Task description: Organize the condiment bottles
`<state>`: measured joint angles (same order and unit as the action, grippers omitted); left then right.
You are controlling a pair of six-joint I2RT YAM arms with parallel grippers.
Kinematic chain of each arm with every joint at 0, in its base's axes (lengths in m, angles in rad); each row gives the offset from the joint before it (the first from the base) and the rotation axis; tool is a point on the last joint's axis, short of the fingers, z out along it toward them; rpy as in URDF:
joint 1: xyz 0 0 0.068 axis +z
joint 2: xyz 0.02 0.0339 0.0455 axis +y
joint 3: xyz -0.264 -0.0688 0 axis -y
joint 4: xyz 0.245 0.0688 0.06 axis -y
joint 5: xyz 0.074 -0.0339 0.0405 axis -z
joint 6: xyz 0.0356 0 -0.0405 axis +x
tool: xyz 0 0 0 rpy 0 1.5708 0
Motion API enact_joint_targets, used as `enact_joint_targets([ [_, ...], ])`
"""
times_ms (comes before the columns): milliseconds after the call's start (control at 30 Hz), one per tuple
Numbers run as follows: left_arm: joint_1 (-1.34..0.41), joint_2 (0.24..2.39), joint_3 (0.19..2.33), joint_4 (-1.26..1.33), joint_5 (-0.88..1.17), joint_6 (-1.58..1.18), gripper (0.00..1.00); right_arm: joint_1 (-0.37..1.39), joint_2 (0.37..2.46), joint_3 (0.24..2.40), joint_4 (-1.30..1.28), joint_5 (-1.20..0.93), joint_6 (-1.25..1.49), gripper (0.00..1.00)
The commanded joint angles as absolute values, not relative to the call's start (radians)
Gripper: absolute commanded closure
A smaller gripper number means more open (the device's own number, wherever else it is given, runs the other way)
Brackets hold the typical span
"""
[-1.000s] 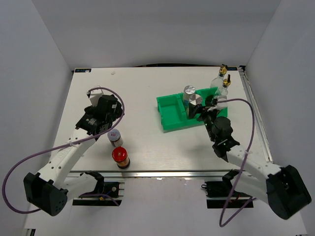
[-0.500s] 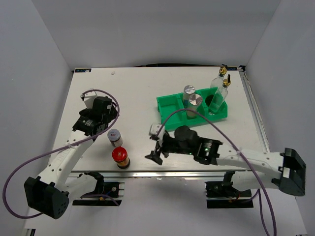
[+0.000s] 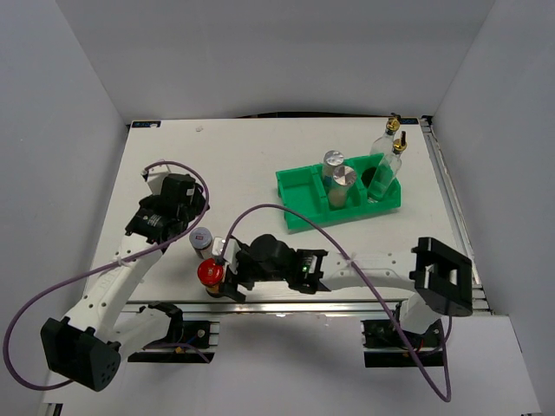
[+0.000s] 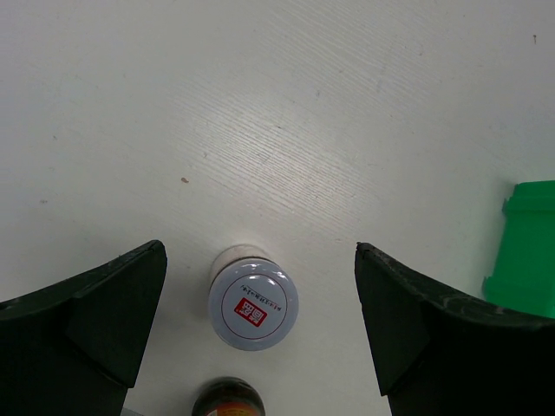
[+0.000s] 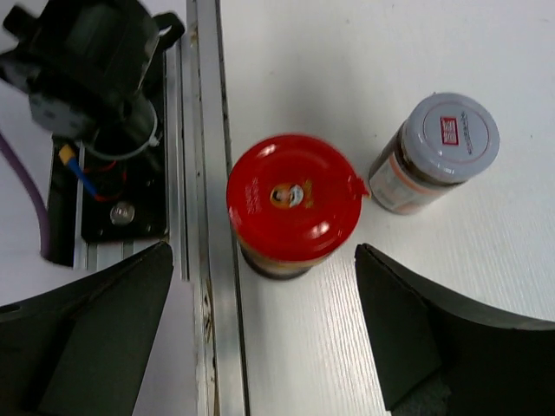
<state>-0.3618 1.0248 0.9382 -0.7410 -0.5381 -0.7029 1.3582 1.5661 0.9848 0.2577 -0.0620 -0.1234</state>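
green tray (image 3: 299, 208) holds 2 silver-lidded shakers (image 3: 344, 178) in its mid section. 2 glass bottles (image 3: 386, 165) w/ gold pourers stand at its right end; can't tell if both are inside.

my right arm lies low along the near edge of the bench (image 3: 243, 165), stretched over to the left side. right tool (image 5: 263, 251) is spread wide, a finger each side of the red-capped bottle (image 5: 293, 201), not touching it. left arm is bent, left tool (image 4: 260, 251) released above the red-marked jar (image 4: 253, 305), which stands just beside that bottle.

count: 2 shakers, 2 glass bottles, 1 jar, 1 red-capped bottle.
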Motion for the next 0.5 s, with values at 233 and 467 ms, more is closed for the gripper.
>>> enact_joint_targets([
  [233, -0.356, 0.991, 0.962, -0.762, -0.548, -0.684, 0.02, 1.364, 1.756, 1.177, 0.368, 0.046, -0.045, 0.11],
  [467, -0.356, 0.983, 0.96, -0.767, -0.56, -0.681, 0.02, 1.364, 1.822, 1.218, 0.373, 0.097, -0.009, 0.11],
])
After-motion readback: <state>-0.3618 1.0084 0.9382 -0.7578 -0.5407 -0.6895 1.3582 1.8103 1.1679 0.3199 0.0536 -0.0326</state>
